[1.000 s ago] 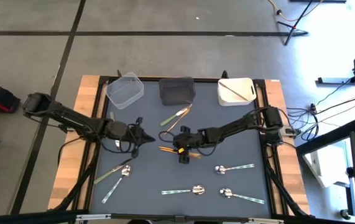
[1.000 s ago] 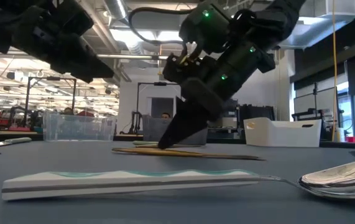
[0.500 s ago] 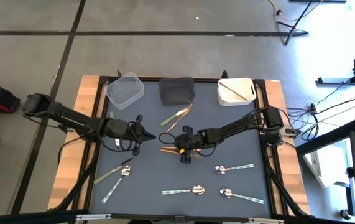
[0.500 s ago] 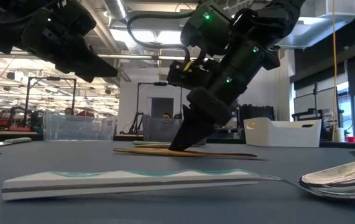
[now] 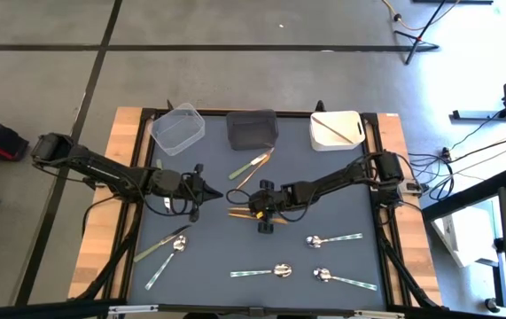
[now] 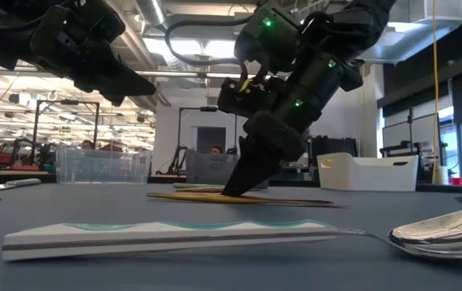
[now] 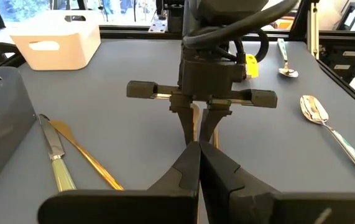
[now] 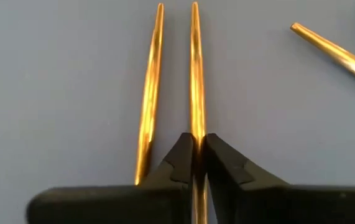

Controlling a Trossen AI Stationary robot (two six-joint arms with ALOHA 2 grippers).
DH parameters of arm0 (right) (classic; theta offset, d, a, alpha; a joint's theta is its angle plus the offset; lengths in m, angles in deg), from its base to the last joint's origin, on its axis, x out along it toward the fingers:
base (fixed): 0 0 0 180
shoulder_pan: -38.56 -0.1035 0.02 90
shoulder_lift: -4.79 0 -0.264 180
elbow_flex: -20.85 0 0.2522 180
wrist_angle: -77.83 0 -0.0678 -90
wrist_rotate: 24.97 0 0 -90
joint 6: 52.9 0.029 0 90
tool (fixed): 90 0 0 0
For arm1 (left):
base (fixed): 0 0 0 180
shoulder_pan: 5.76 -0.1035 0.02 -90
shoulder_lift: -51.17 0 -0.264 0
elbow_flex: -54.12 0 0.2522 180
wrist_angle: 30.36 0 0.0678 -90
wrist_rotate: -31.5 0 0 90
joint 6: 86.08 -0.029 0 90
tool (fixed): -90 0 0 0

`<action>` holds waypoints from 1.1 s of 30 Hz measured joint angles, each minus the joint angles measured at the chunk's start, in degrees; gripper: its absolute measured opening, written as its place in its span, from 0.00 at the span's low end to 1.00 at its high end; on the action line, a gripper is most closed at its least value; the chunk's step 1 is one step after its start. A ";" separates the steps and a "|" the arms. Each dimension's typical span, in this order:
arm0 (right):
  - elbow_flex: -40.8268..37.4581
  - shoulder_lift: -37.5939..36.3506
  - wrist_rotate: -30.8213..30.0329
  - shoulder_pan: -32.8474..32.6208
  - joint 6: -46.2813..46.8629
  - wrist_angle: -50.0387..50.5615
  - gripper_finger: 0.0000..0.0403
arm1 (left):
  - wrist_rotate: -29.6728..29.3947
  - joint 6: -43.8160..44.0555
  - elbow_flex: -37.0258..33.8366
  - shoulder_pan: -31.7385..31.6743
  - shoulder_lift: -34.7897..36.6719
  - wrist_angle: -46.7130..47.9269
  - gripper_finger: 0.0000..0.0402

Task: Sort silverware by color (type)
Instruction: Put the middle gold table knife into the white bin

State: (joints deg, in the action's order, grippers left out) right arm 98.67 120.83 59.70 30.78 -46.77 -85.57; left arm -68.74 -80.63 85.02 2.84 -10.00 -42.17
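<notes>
My right gripper [image 8: 197,149] hides the near end of the copper stick [image 8: 195,68] it pinches, fingers closed tight on it at mid-table. A second copper stick [image 8: 148,87] lies just beside, untouched. The grey mat [image 5: 323,275] carries silver spoons [image 5: 321,239] along the near side; three bins sit at the far edge, the white bin [image 5: 337,130] holding another stick. My left gripper [image 5: 201,189] hovers nearby, fingers together, empty. Beyond the table is a workshop with bright ceiling lights.
</notes>
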 joint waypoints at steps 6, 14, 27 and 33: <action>-0.06 -0.71 -2.06 0.14 -3.38 0.10 0.03 | -0.11 -0.04 -0.04 0.00 0.00 -0.31 0.00; -0.55 -5.85 -4.18 0.33 -5.25 3.95 0.01 | -0.13 -0.04 -0.04 -0.01 0.00 -0.72 0.00; -5.03 -24.72 -5.46 4.45 -6.86 16.49 0.02 | -0.17 -0.04 -0.04 -0.01 0.00 -0.89 0.00; -13.99 -38.13 -8.77 12.00 -8.24 16.39 0.01 | -0.25 -0.07 -0.04 0.00 0.00 -1.07 0.00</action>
State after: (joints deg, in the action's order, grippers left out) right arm 84.68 82.70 50.93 42.79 -55.01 -69.18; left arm -68.99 -80.70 84.98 2.84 -10.00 -43.24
